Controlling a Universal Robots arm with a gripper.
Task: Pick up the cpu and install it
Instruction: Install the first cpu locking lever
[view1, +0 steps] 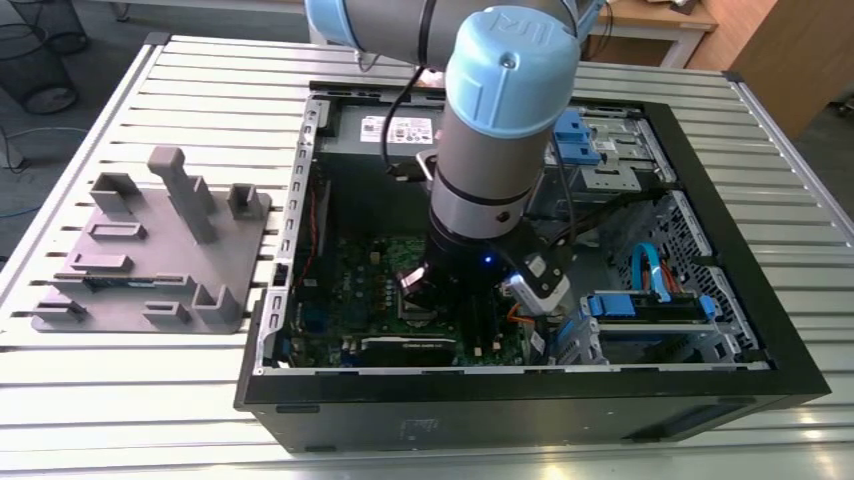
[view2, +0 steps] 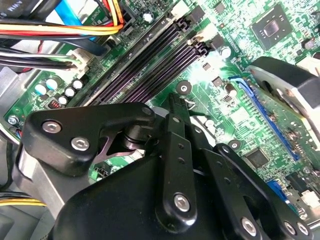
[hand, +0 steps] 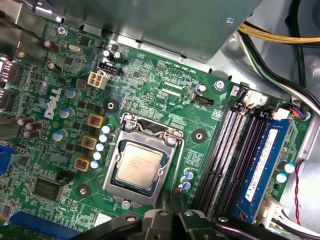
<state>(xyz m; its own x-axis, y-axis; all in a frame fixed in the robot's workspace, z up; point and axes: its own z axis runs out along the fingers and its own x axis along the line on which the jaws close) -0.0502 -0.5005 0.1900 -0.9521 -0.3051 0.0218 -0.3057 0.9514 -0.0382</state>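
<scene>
Hanging straight down into the open pc case (view1: 534, 385), the arm (view1: 497, 130) has its gripper (view1: 461, 290) low over the motherboard (view1: 374, 300), roughly mid-board in the exterior view. The case lies on its side on a slatted metal table (view1: 160, 400).

The cpu (hand: 138, 163) sits flat inside the socket frame (hand: 172, 165) in the first wrist view, silver top facing up, square to the frame w/ the frame's edges around it on all sides. Nothing is touching it. The gripper's black linkage pokes in at about 6 o'clock from the chip, close to the socket's edge but off the chip itself.

The fingers are together, with nothing between them; both wrist views catch the black links and screws (view2: 180, 201).

Other bits: four memory slots at 3 o'clock of the socket, one filled w/ a blue stick (hand: 264, 160), the rest bare. Yellow and black cables (hand: 280, 37) run past at 1 o'clock. Over on the table, at 9 o'clock from the case in the exterior view and close beside it, sits a gray plastic fixture (view1: 147, 255) w/ blocks and an upright post.
</scene>
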